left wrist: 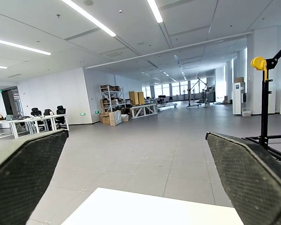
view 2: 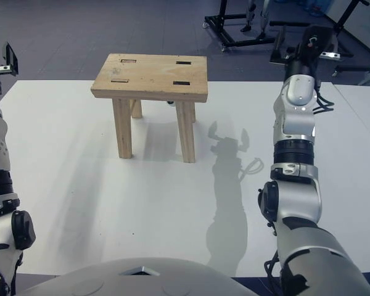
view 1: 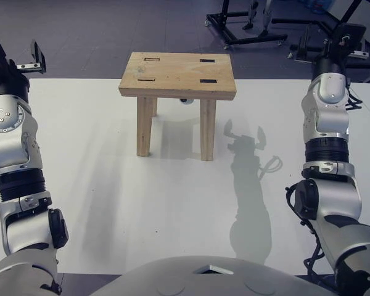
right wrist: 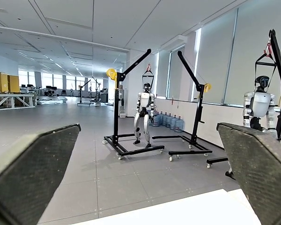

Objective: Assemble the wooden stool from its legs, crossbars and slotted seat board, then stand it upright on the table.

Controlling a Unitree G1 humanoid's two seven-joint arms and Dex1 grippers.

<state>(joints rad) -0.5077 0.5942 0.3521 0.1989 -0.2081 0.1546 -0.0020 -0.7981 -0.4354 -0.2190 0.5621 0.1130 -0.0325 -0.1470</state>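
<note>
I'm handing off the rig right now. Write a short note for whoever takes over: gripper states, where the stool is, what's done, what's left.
Left gripper: open, empty, held up above the table's far left corner.
Right gripper: open, empty, held up at the table's far right.
Wooden stool: in one piece, upright on its legs at the far middle of the white table, with neither gripper touching it.
Done: assembly and standing it upright both look complete.
Left: probably nothing. The crossbars cannot be made out from the head views, so check them before closing out.
</note>
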